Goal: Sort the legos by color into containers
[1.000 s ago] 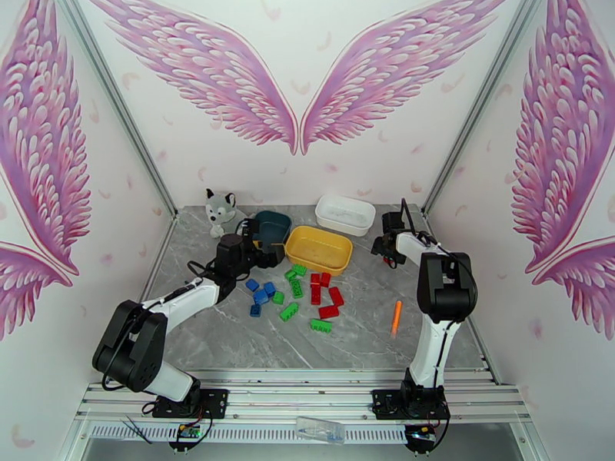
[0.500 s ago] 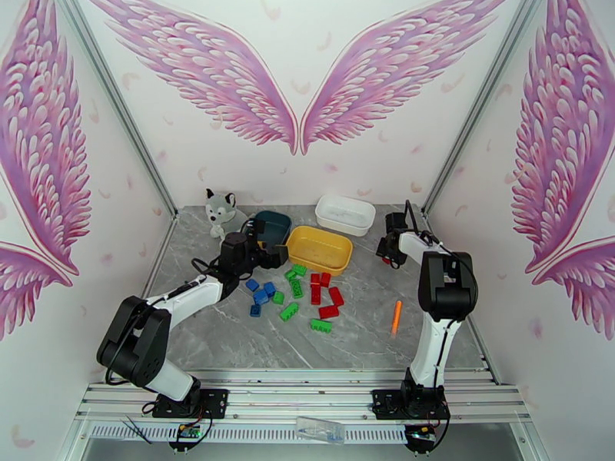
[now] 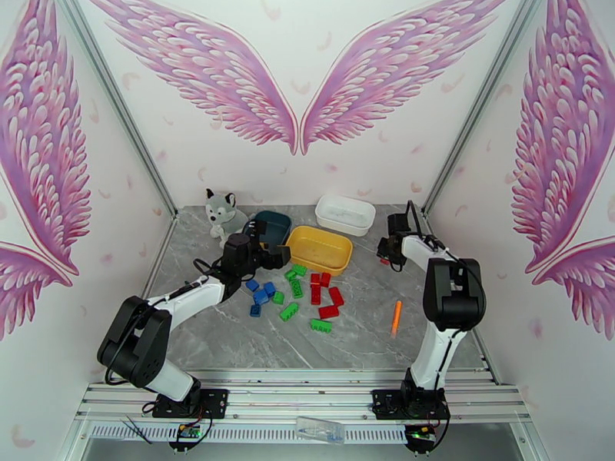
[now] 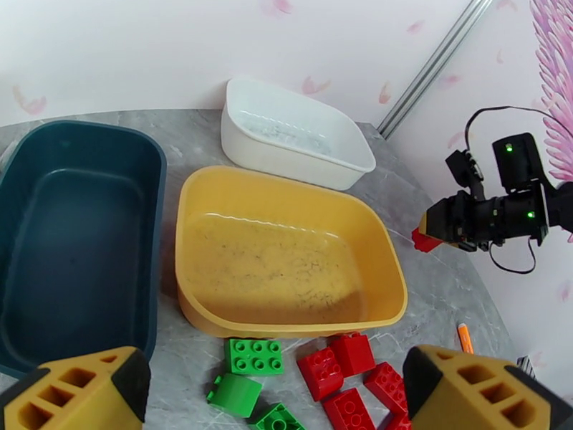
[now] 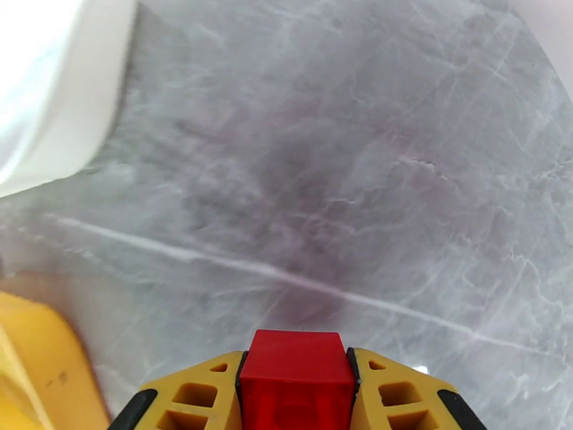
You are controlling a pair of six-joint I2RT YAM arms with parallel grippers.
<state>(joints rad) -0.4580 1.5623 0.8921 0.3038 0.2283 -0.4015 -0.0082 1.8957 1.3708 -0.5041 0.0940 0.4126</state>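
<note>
Right end effector (image 5: 297, 399): closed narrow on a red brick (image 5: 297, 370), which is pinched between the two yellow fingers (image 5: 193, 403). Brick top is seen level with the fingertips. It is held clear of the table (image 5: 344, 173); grey marbled surface is seen below, somewhat blurred. White tub (image 5: 57, 80) is seen at upper left of the right wrist view, and a corner of the yellow tub (image 5: 29, 367) at lower left. The end effector is thus placed right of both tubs, near them, touching neither.

Left end effector (image 4: 272, 395): spread wide, nothing gripped. It is hung low over the far edge of the brick pile and pointed at the tubs. Dark blue tub (image 4: 159, 209) is seen ahead on the left, with the yellow tub just beside it on the right. The white tub is set behind the yellow one.

Loose bricks are spread on the table in front of the yellow tub:
- blue bricks (image 3: 261, 292) are grouped on the left
- green bricks (image 3: 290, 310) are scattered through the middle
- loose red bricks (image 3: 329, 310) are grouped right of centre

Three green bricks and several red ones are seen just short of the yellow tub's near wall in the left wrist view.

Plush husky (image 3: 222, 211) is sat at the far left, beside the dark blue tub. An orange stick (image 3: 396, 316) is laid right of the pile, well apart from it.
</note>
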